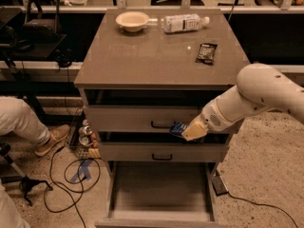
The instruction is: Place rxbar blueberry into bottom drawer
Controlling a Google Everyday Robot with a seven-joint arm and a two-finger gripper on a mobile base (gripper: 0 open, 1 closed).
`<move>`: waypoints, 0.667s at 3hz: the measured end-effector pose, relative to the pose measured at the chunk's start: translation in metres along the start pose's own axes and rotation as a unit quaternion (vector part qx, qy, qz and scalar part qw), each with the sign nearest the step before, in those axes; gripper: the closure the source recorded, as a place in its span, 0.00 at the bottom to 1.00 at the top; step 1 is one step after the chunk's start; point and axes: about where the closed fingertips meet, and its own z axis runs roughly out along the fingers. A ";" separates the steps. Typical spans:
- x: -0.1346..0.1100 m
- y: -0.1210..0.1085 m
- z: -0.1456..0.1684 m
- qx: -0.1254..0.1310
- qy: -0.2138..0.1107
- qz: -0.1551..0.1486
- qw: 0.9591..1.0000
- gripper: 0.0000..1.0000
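The rxbar blueberry hangs in the air in front of the upper drawer face, just to 3 o'clock of that drawer's black handle. The claw is clamped on its right end, and the blue wrapper sticks out toward 9 o'clock. The bar looks light and flat, fairly stiff inside a slick foil wrapper, so it could slip or swivel in a pinch near one end. A hold across its flat faces nearer the middle would be surer. It is not fragile, so a short drop should do no harm.

The white arm reaches in from 2 o'clock. The bottom drawer stands pulled open at 6 o'clock of the bar, its floor bare. On the desk at 12 o'clock lie a dark snack packet, a bottle on its side and a bowl.
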 end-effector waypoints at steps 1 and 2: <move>0.013 -0.003 0.028 -0.023 -0.001 0.000 1.000 1.00; 0.044 -0.009 0.086 -0.064 -0.002 0.003 0.998 1.00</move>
